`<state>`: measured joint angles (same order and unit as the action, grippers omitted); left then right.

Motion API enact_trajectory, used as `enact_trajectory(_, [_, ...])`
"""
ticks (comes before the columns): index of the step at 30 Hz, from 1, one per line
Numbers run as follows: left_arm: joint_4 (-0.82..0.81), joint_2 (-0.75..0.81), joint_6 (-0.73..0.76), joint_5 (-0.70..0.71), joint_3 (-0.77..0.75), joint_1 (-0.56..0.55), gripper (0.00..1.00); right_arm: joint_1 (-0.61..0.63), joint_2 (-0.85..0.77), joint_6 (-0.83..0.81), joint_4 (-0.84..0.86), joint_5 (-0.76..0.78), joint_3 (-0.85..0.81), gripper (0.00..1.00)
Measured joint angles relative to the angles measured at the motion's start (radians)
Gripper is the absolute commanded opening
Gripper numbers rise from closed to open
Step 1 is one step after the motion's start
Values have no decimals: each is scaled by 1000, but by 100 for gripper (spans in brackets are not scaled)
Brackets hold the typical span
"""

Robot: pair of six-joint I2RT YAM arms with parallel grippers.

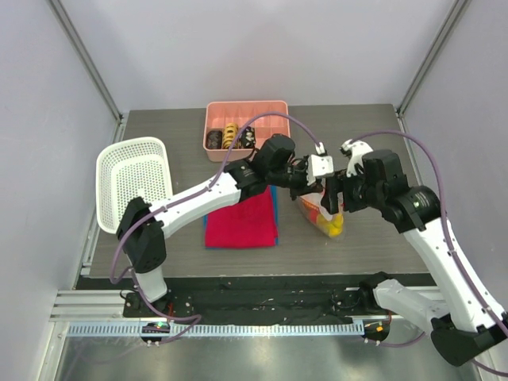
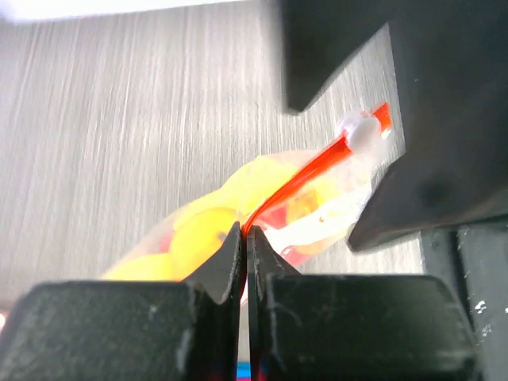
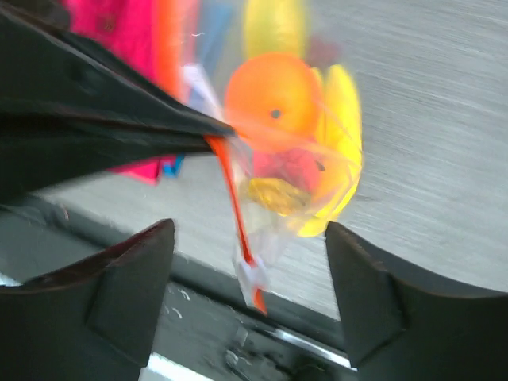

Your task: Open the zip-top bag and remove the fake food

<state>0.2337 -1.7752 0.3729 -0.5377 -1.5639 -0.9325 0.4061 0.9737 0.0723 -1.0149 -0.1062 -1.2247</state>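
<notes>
Left tool (image 2: 244,238) pressed together, pinching the orange zip strip (image 2: 317,163) of the clear crinkly plastic zip-top bag (image 1: 320,210). Bag hangs from that pinch, over the grey table (image 1: 175,131), just right of the folded red shirt (image 1: 240,224). Cannot tell whether its bottom touches the table.

Right tool (image 3: 250,230) spread wide, one finger on each side of the strip's free end. The small white slider (image 3: 252,274) dangles between them, and neither finger touches it.

Fake food all inside the bag: round orange ball (image 3: 274,99) on top, curved yellow banana (image 3: 347,135) along the side, small red fruit (image 3: 292,171) below the ball.

Far edge of table: pink compartment tray (image 1: 266,115). Left edge: white perforated basket (image 1: 131,171)
</notes>
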Motion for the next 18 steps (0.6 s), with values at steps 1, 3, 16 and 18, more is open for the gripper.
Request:
enact_trajectory(1, [-5,-1,-34,8,-5,5,0,0,-31,60,24,34,27,84])
enact_trajectory(3, [-18,-9,-129,11,-13,23,0,-2,-123,160,82,94,100,85])
enact_trajectory(16, [-116,-95,-500,-153,-50,140,0,-3,-465,350,437,132,463,64])
enact_trajectory(18, [-133,-96,-527,-175,-50,145,0,-3,-447,342,461,131,471,58])
